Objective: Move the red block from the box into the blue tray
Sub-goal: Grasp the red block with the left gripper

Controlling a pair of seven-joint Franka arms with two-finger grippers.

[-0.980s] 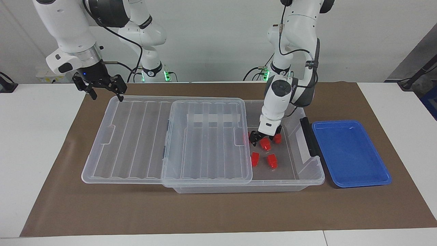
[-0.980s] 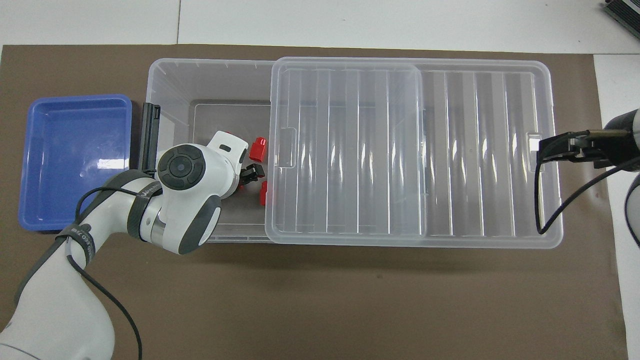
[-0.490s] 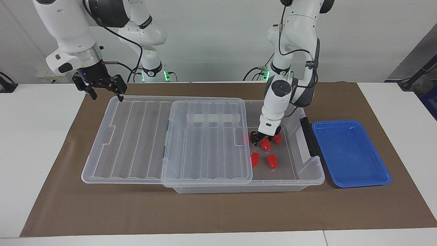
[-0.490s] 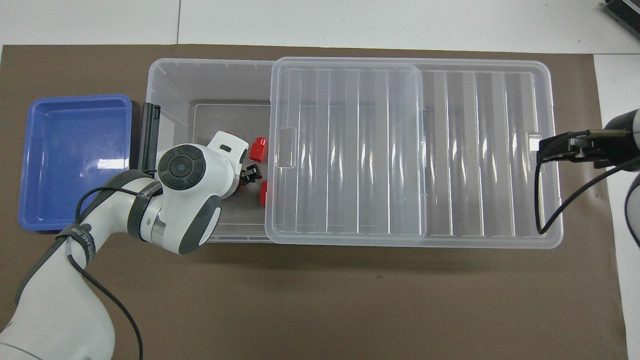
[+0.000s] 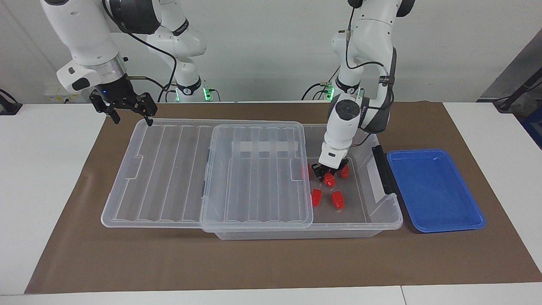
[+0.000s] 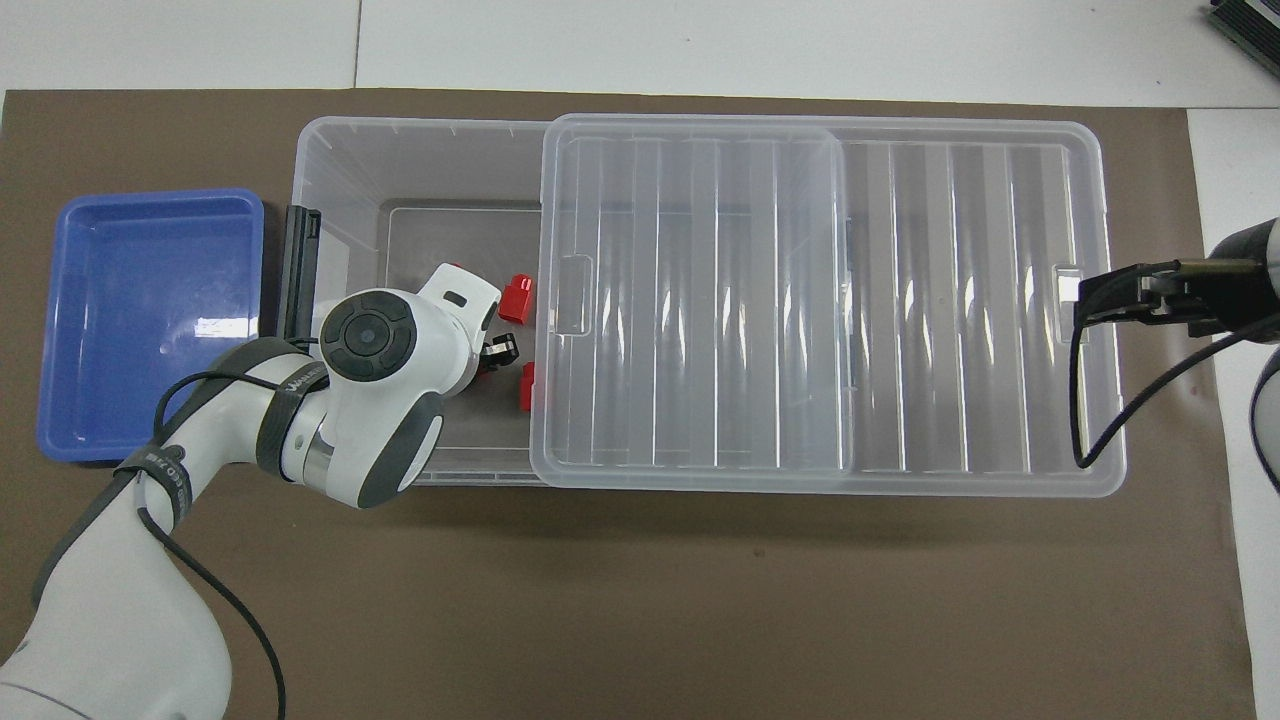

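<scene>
The box [image 5: 383, 214] has its ribbed lid [image 5: 178, 169] slid toward the right arm's end, so the end nearest the blue tray [image 5: 436, 190] lies open. Several red blocks lie on the open floor. My left gripper [image 5: 328, 176] reaches down into that opening and is closing on one red block [image 5: 330, 181]. Two more blocks [image 5: 316, 197] [image 5: 337, 199] lie farther from the robots. In the overhead view my left wrist [image 6: 380, 340] hides the block at that gripper. My right gripper [image 5: 123, 109] hangs open by the middle of the lid's right end, holding nothing. The blue tray [image 6: 150, 320] holds nothing.
A black handle [image 5: 383, 169] stands on the box's end, between the opening and the blue tray. The lid's edge [image 5: 307, 178] borders the opening close to my left gripper. Brown paper [image 5: 254, 262] covers the table.
My left gripper's fingers are closing from wide open onto the red block beneath them. The wrist shifted only slightly. The right arm has not moved.
</scene>
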